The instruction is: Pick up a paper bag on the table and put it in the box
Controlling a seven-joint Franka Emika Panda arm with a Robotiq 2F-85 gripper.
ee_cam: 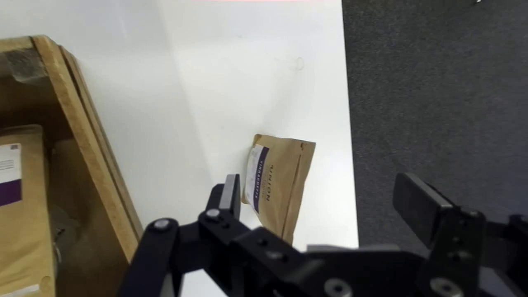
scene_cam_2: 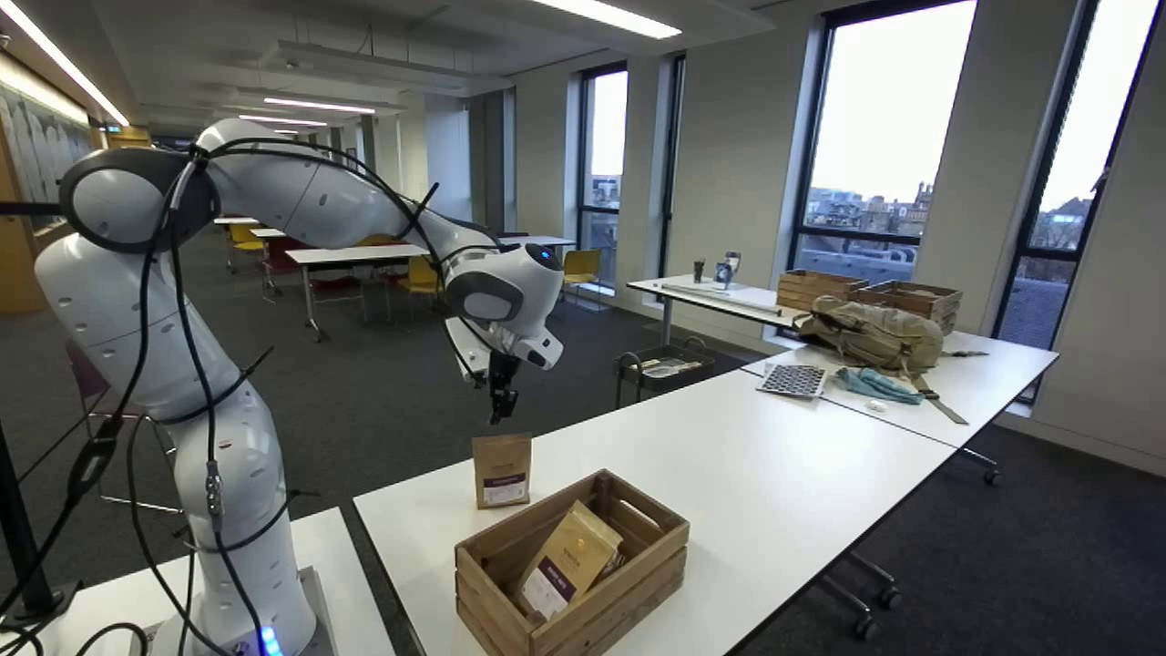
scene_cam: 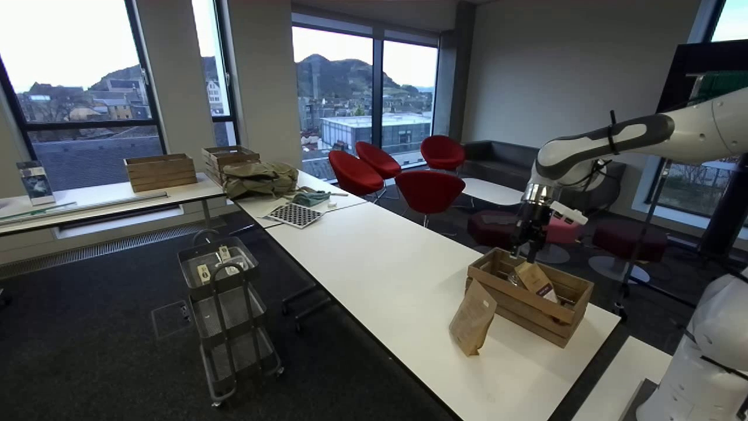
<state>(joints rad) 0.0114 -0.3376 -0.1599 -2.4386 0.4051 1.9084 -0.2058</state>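
the brown paper coffee bag (ee_cam: 276, 181) stands between the wooden crate (scene_cam_2: 638, 586) and a long edge of the worktop (scene_cam_2: 729, 474); it is probably light and soft, so the flat top seam (ee_cam: 300, 183) looks the safest hold for the tool (ee_cam: 321, 196), spread apart and bearing nothing.

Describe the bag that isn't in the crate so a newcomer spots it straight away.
Start with the white table by the robot arm, then the wooden crate nearest the arm. Beside the crate, toward the table's long edge, is a brown paper bag with a purple-and-white label. It stands on the tabletop, whereas the similar bag lies slanted inside the crate.
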